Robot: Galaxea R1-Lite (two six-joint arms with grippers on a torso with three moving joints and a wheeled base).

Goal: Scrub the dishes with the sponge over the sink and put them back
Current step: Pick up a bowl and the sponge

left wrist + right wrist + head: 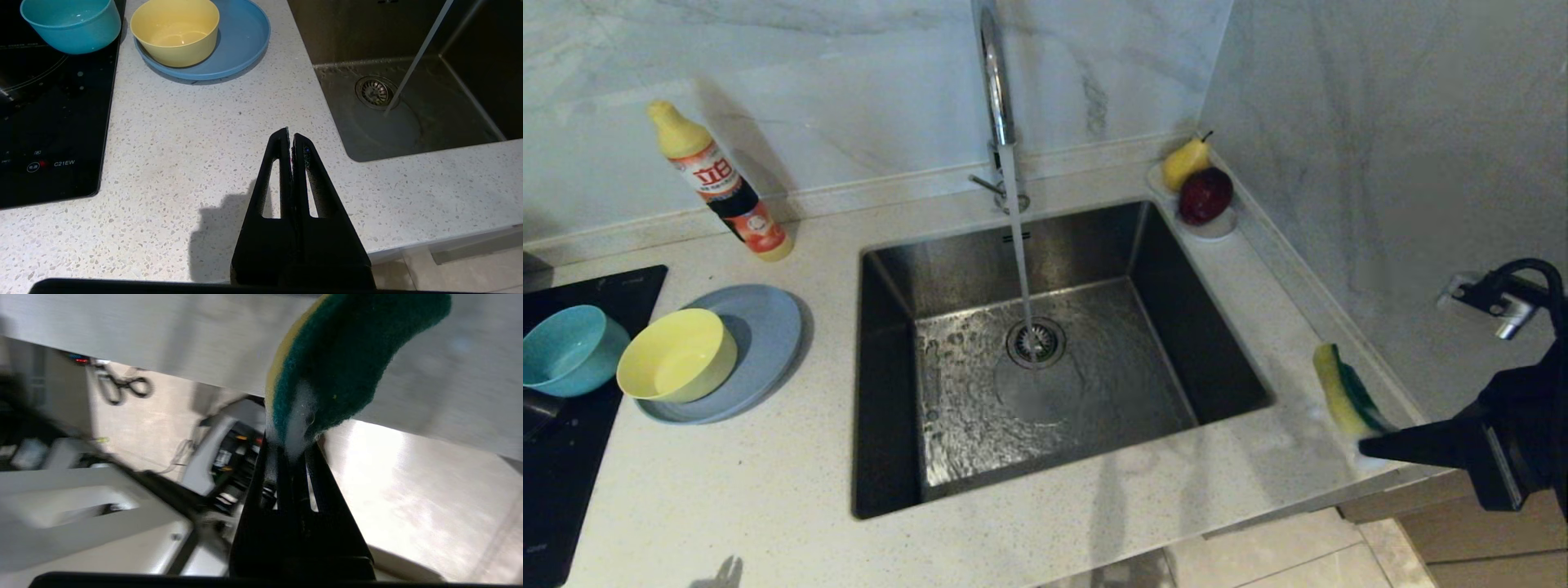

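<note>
My right gripper is shut on one end of the sponge, holding it upright above the counter's right end, just right of the sink. In the right wrist view the sponge's green face and yellow edge rise from the right gripper. Left of the sink, the yellow bowl sits on the grey-blue plate. The teal bowl stands on the black hob. My left gripper hangs shut and empty over the front counter.
Water runs from the chrome tap onto the drain strainer. A detergent bottle stands at the back left. A saucer with a pear and an apple sits in the back right corner. The black hob lies far left, and a marble wall closes the right side.
</note>
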